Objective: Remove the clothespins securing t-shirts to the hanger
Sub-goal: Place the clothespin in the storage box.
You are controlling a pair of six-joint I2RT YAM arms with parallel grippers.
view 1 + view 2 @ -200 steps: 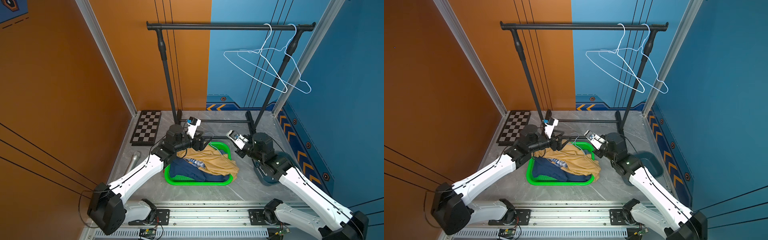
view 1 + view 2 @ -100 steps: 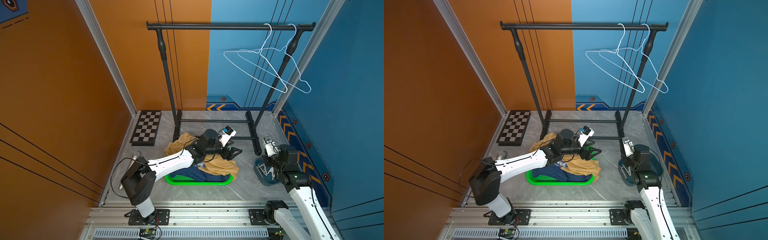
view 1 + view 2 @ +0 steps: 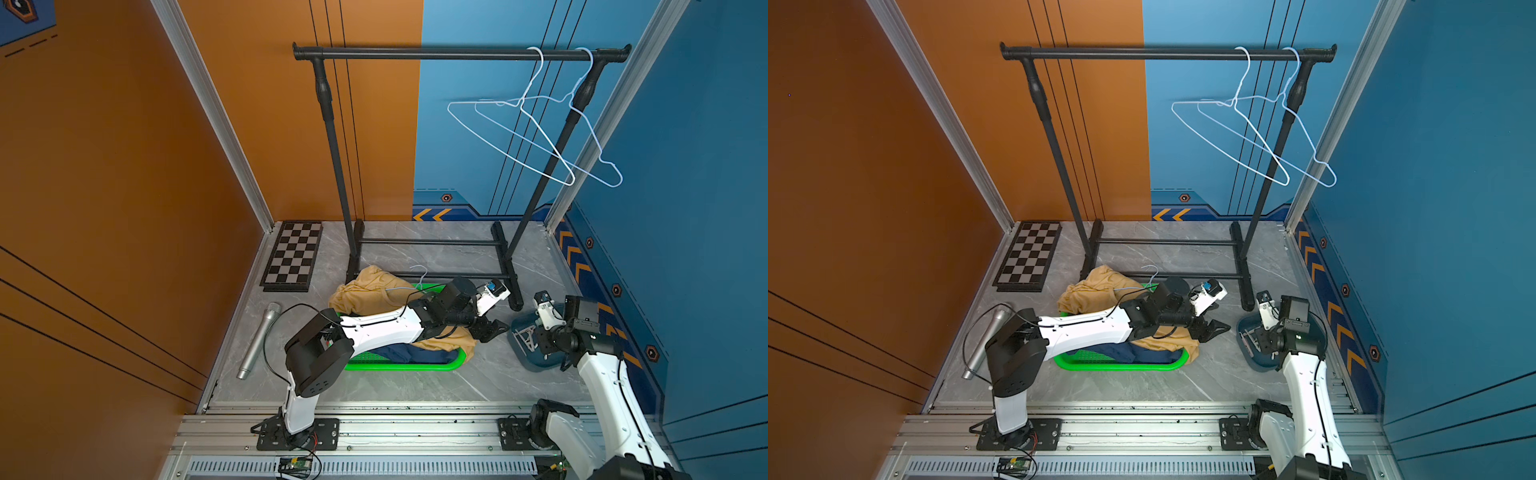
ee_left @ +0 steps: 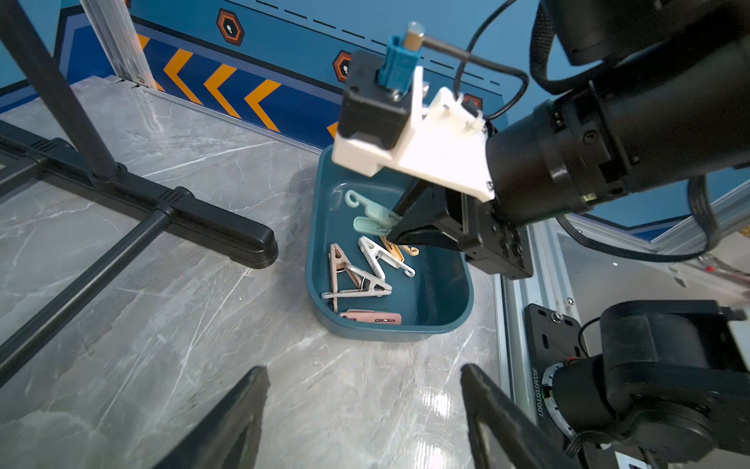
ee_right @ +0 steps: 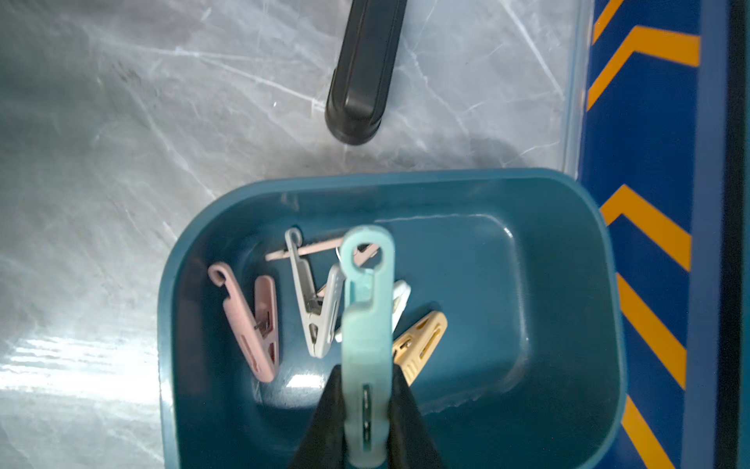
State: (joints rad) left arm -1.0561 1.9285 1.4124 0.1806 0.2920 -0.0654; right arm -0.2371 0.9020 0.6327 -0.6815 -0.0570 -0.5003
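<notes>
Squarely, right end effector [image 5: 367,371] pinches green clothespin [image 5: 367,316].

In both top views the clothespins [image 3: 524,336] in the blue bin [image 3: 536,361] are too small to tell apart, and the right arm [image 3: 598,374] covers part of the bin. Navy t-shirt [image 3: 415,355] mostly hidden under mustard t-shirt [image 3: 365,291] and left arm [image 3: 382,328]. Right wrist view: pale green clothespin [image 5: 367,325] tail cut off by frame edge, right pincer [image 5: 367,377] fingers too. Left wrist view: left pincer [image 4: 363,368] fingers cropped; yellow clothespin [image 4: 401,252] mostly behind the right pincer.
</notes>
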